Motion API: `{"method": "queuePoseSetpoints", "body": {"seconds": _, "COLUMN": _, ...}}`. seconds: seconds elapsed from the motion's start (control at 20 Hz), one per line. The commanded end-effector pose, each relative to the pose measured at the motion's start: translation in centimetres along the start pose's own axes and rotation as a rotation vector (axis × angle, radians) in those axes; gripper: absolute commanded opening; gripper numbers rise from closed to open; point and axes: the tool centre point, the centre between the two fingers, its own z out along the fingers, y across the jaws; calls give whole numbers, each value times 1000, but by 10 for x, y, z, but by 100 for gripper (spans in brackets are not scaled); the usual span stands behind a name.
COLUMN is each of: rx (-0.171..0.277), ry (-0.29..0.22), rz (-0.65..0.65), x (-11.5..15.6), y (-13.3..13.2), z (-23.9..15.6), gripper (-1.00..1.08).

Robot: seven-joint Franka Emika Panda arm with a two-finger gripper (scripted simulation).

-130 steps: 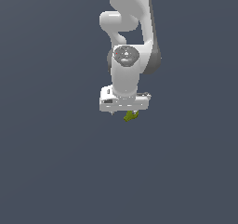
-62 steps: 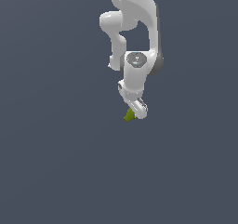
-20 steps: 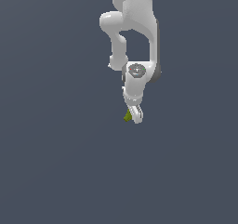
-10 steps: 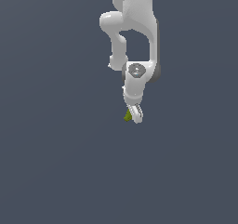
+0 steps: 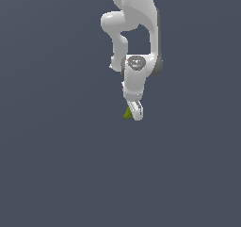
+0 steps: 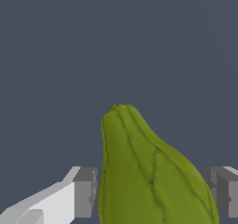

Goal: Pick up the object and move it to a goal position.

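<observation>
Between the gripper's (image 6: 151, 190) grey fingertips (image 6: 85, 190) sits the ribbed olive-green object (image 6: 148, 176), with contact on both sides; grip holding.

White arm (image 5: 136, 42) folded down, tool (image 5: 134, 112) lowered

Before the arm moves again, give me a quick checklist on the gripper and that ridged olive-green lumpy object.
1. Ridged olive-green lumpy object sits between the grey fingertips: ok.
2. Gripper closed onto it: ok; both fingertips sit against it.
3. Object lifted off the surface: ok.
4. Goal position visible: not ok, no marker in either view.
5. Surroundings near the white arm: ok, nothing else seen.
</observation>
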Motion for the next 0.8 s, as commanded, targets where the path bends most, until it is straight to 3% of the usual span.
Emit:
{"method": "queuePoseSetpoints", "body": {"seconds": 0.0, "rx": 3, "ry": 0, "rz": 0, "x": 5, "y": 1, "z": -17, "gripper": -100}}
{"method": "queuePoseSetpoints", "body": {"seconds": 0.75, "rx": 1, "ry": 2, "rz": 3, "x": 46, "y": 18, "z": -164, "gripper": -100}}
